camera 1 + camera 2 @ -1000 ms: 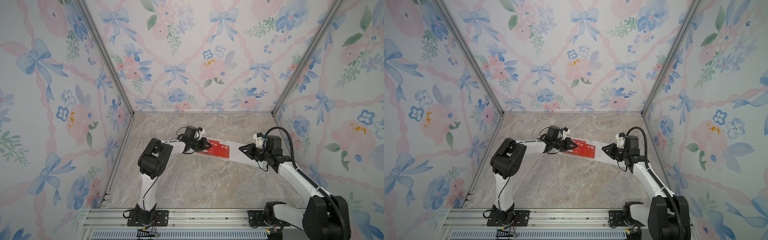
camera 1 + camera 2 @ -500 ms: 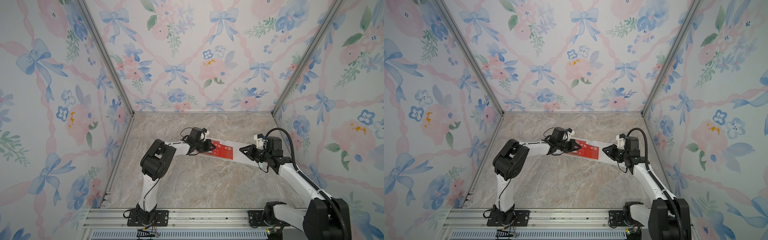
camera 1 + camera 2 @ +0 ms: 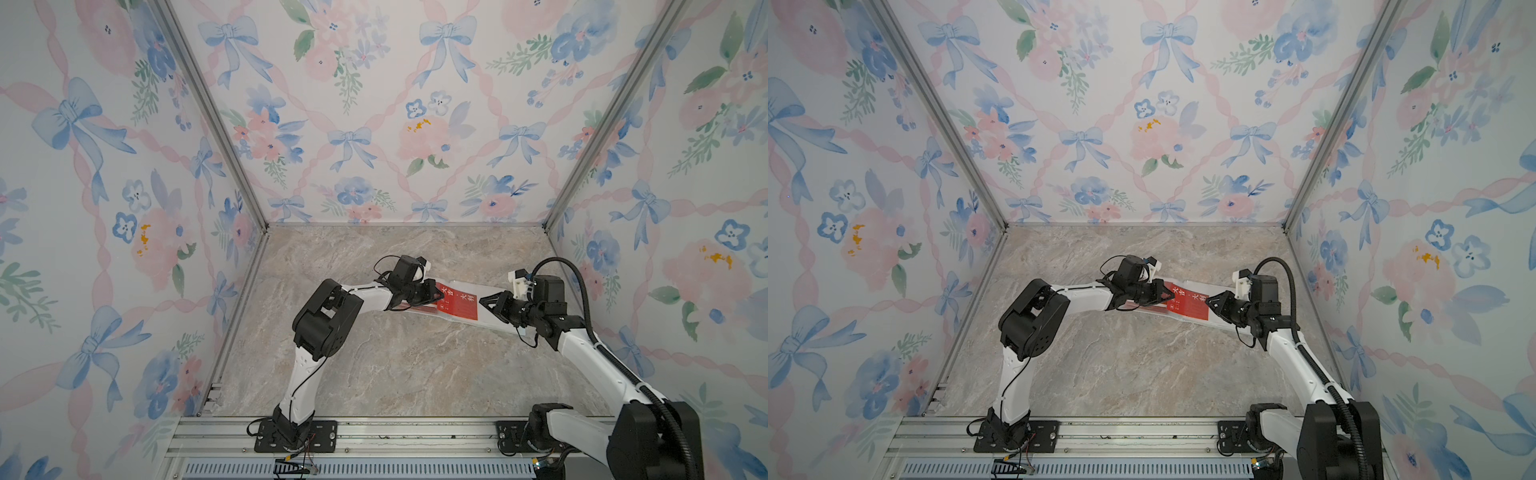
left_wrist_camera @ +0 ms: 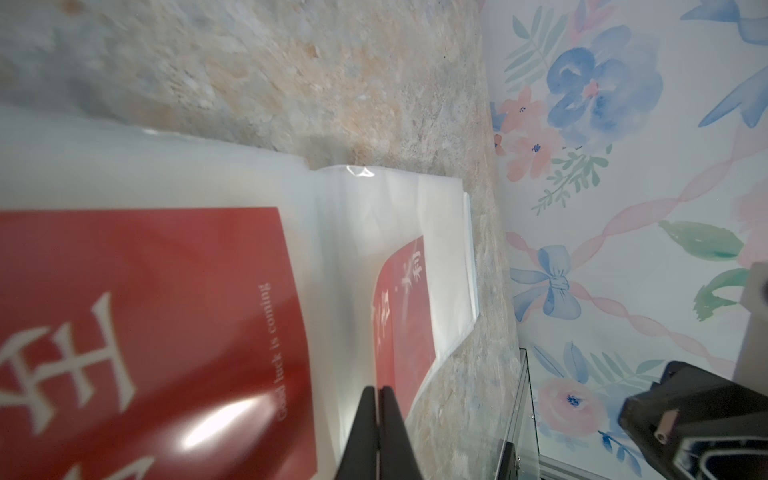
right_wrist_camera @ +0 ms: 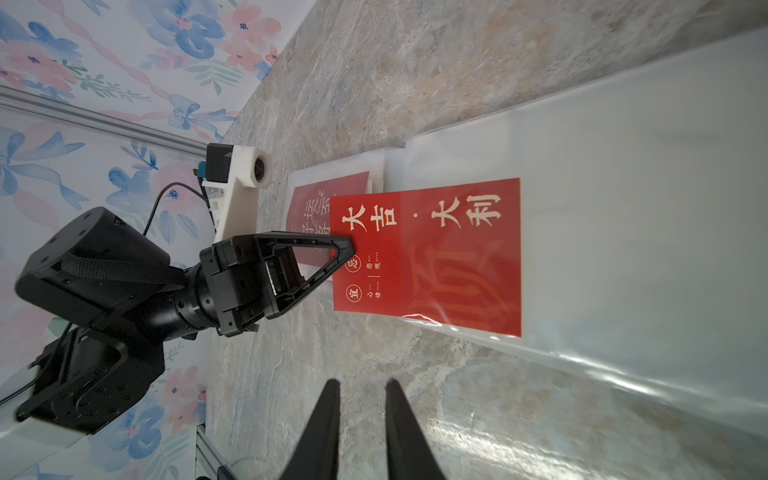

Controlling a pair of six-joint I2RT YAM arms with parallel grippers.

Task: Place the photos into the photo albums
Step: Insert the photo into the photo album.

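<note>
- While the left end effector (image 5: 351,245) pinches the red photo (image 5: 457,257), that photo has slid farther into the photo album (image 5: 623,208) just ahead, now half in.
- The right end effector (image 5: 360,384) stays narrow, empty.

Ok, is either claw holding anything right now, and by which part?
Left claw seems to pinch the red card by its exposed short edge; right claw holds nothing.

The left hand (image 3: 439,296) touches the red photo (image 3: 462,304).
</note>
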